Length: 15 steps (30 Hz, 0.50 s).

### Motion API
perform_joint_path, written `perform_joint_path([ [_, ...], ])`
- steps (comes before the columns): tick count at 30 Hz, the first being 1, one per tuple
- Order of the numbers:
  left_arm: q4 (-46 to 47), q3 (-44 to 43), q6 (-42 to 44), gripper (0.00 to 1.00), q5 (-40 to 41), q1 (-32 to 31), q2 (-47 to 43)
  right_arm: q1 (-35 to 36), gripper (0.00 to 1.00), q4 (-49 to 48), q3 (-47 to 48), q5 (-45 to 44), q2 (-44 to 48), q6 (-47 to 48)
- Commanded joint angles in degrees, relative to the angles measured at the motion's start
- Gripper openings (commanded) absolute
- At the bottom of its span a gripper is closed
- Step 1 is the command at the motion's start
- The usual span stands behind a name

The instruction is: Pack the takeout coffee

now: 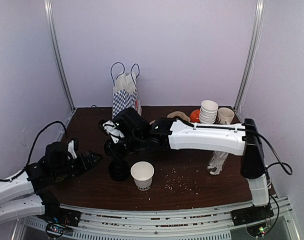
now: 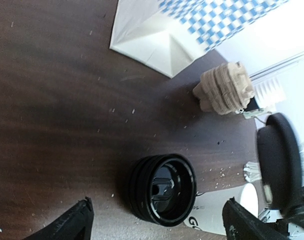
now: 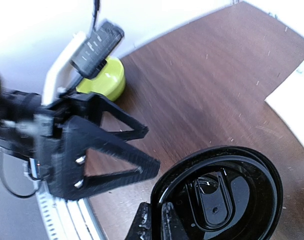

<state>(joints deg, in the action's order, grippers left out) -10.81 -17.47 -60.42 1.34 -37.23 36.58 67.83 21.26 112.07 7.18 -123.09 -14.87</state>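
White paper cup [image 2: 218, 212], left wrist view: dark print low on its side begins with a letter resembling "G". The remainder is hidden around the cup's side and unreadable.

The desk [image 1: 202, 185] is viewed from above and behind the arms. The stack of black lids [image 1: 118, 170] is shared with the low, close left wrist view. The right wrist view is set nearest, on one lid [image 3: 219, 192], perhaps a separate one.
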Motion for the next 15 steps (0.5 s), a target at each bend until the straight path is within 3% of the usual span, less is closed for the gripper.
perform_joint_path([
  [1, 0.18, -2.79, 5.03, 0.94, 2.55, -0.2, -1.93, -1.04, 0.0, 0.1, -4.48, -0.97, 9.17, 0.18],
  [8, -0.01, -9.02, 11.12, 0.92, -2.01, -0.69, 11.73, -2.8, 0.0, -3.52, -19.73, -6.08, 22.9, -0.92],
  [12, 2.67, -12.81, 12.83, 0.94, -2.33, -2.71, 14.42, -3.31, 0.0, -10.73, -28.47, -1.16, 29.22, -4.09],
  [15, 9.69, -14.47, 15.79, 0.97, -6.37, -2.67, 12.93, -3.3, 0.0, -16.5, -32.41, 4.75, 33.15, -5.39],
])
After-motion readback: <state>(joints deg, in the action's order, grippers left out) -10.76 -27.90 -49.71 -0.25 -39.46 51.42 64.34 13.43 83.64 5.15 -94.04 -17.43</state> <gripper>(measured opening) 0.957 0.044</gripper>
